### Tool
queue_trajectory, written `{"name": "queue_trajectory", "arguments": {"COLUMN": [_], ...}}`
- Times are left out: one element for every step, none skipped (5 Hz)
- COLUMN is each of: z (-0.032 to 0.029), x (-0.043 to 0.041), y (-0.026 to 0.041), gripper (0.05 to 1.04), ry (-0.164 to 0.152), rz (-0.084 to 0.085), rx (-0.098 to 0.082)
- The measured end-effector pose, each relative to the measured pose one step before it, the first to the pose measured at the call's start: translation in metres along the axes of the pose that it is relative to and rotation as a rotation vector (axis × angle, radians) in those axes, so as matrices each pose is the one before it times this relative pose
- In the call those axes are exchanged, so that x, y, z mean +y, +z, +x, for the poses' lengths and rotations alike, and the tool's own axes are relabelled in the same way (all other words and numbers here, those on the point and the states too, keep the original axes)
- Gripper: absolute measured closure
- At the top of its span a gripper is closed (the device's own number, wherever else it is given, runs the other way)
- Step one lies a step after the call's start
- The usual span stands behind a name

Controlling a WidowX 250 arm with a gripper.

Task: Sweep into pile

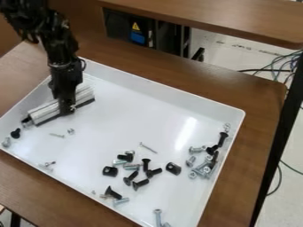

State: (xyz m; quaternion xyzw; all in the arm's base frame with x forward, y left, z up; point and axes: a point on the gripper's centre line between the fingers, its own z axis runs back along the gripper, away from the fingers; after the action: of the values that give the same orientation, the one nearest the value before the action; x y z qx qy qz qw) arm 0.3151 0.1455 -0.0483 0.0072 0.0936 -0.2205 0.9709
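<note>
At the upper left of the tray, the black gripper hangs down over a white and grey sweeping tool with a dark lower edge. The tool lies slanted beside the tray's left wall, and the gripper covers its middle. Black and silver screws are scattered at the lower centre, with black square pieces among them. Another cluster of bolts lies along the right wall. One single screw is near the centre. A few small pieces, including a black screw, lie near the left corner.
The white tray has raised walls and stands on a brown wooden table. Behind it are a second wooden surface and dark equipment. Cables hang at the right, beyond the table edge.
</note>
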Motion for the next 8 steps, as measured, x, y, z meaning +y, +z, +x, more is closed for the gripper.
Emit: {"name": "queue_trajectory", "arguments": {"z": [0.00014,0.00615,0.0158,0.02057,0.01495,0.00526,0.00109,-0.00858], "x": [-0.02335,-0.03226,-0.03423,-0.04988,-0.03872,-0.04396,-0.05335,-0.04002], "y": [-0.00184,-0.00362,-0.00182,-0.00547,-0.00423,-0.00626,-0.00481,-0.00595], "gripper": [0.721,0.721,0.721,0.721,0.721,0.721,0.721,0.721], "ry": [0.0865,0.0896,0.0716,-0.0142,-0.0055,-0.0283,0.0491,0.0296], "rz": [-0.0247,-0.0284,-0.0708,-0.0105,0.004,-0.0024,-0.049,-0.0396], "rx": [-0.0143,0.0164,-0.0246,-0.036,-0.0546,-0.0031,-0.0127,0.0096]}}
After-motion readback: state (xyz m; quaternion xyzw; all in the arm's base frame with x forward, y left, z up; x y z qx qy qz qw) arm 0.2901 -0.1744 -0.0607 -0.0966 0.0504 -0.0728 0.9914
